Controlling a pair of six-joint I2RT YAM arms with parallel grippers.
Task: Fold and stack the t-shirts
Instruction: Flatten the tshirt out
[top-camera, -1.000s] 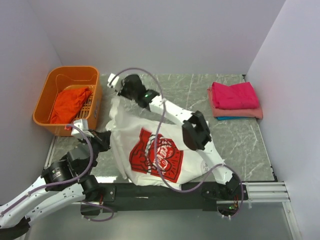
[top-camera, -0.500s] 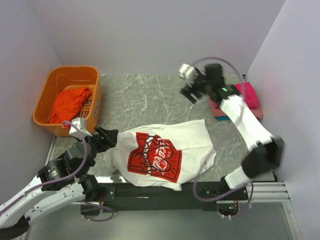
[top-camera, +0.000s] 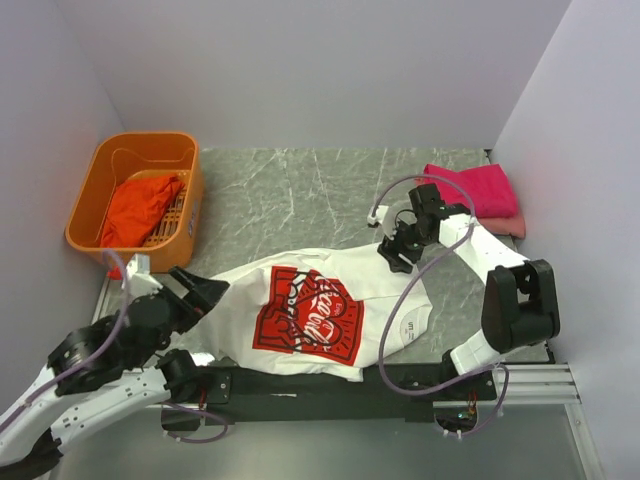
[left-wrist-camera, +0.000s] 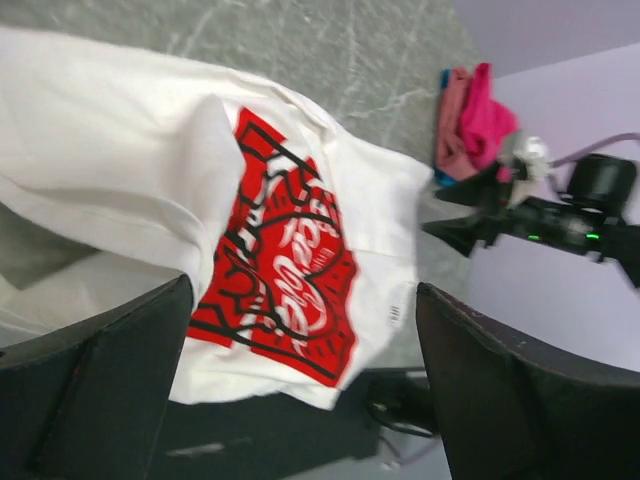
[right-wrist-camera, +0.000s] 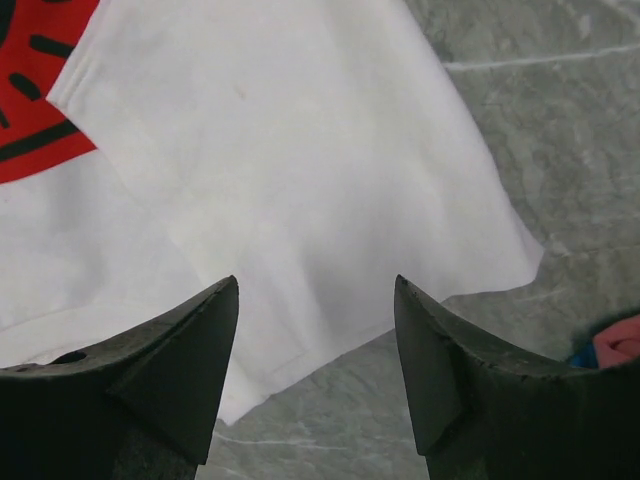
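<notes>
A white t-shirt (top-camera: 385, 290) with a red print (top-camera: 308, 320) lies spread flat at the table's front centre. My left gripper (top-camera: 205, 288) stands open just off the shirt's left end; in its wrist view (left-wrist-camera: 305, 290) the white t-shirt (left-wrist-camera: 120, 170) shows beyond its jaws, with nothing between them. My right gripper (top-camera: 392, 255) is open above the shirt's far right corner, and its wrist view (right-wrist-camera: 315, 285) shows the white t-shirt (right-wrist-camera: 300, 150) hem below the empty jaws. A folded magenta t-shirt (top-camera: 470, 190) tops a pink one (top-camera: 510, 226) at the back right.
An orange basket (top-camera: 195, 200) at the back left holds an orange-red t-shirt (top-camera: 135, 210). Grey walls close in on the left, back and right. The right arm's cable (top-camera: 395, 320) loops over the shirt's right side.
Both grippers opened and let go of the white shirt, which now lies spread flat. The right arm swung from back left to the right, then came down to the shirt's right corner.
</notes>
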